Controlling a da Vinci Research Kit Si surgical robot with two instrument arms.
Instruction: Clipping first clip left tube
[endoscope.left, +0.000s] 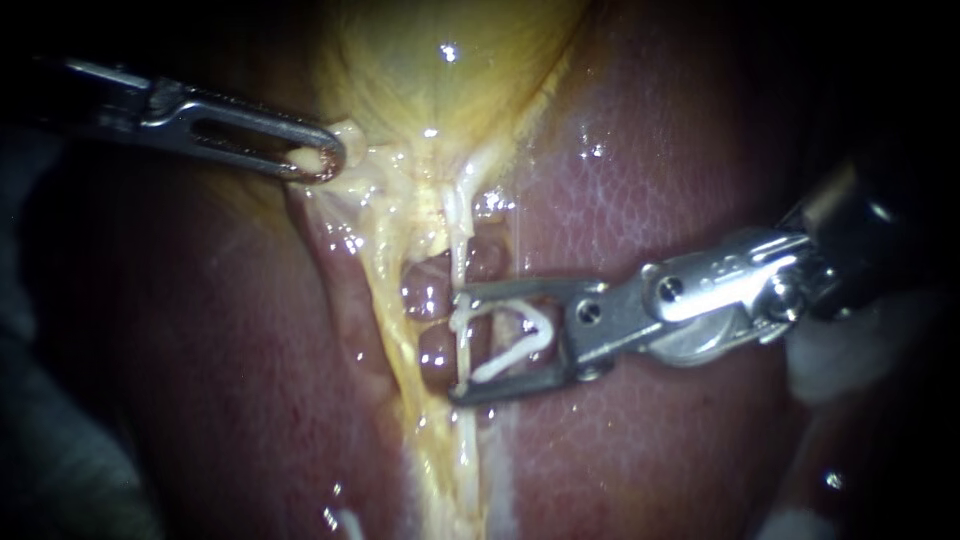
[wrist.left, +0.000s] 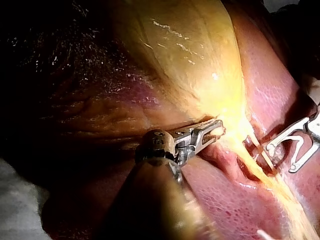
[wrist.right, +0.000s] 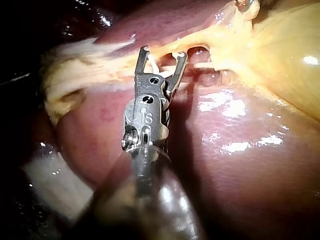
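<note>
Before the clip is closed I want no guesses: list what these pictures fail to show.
- Endoscope view: the whole of the thin right tube; the right instrument's jaw tips overlap it.
- Left wrist view: the right instrument's shaft, cut off by the edge.
- Endoscope view: how much gallbladder the left instrument grips; its upper jaw covers that.

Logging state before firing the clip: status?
Left instrument jaws shut on gallbladder. Right instrument holds open clip short of left tube. Nothing blocking.
</note>
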